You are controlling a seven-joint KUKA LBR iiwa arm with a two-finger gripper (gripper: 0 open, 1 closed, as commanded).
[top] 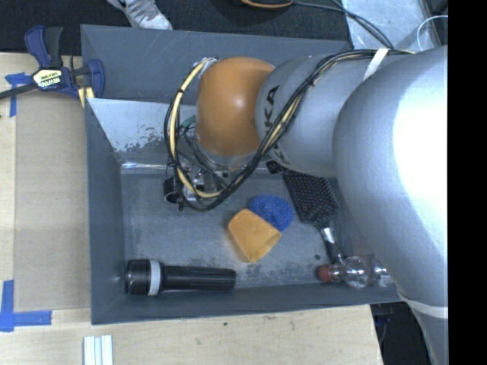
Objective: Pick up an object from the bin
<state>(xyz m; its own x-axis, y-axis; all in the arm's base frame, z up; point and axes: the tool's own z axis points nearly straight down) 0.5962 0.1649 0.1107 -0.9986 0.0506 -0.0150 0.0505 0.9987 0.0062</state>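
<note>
My gripper [192, 182] hangs low over the back left part of the bin floor, mostly hidden under the arm's orange cover and cables. Nothing lies right below it that I can see. Nearest to it, to its right, are a yellow-orange foam wedge [253, 236] and a blue spongy piece [273, 210] that touches the wedge's far side. A black cylindrical torch-like thing [179, 277] lies along the front wall, to the front of the gripper.
A black brush [311, 195] lies at the right, partly under the arm, its handle pointing to the front. A clear bottle-like thing with a red end [351, 271] sits in the front right corner. The big silver arm covers the bin's right side.
</note>
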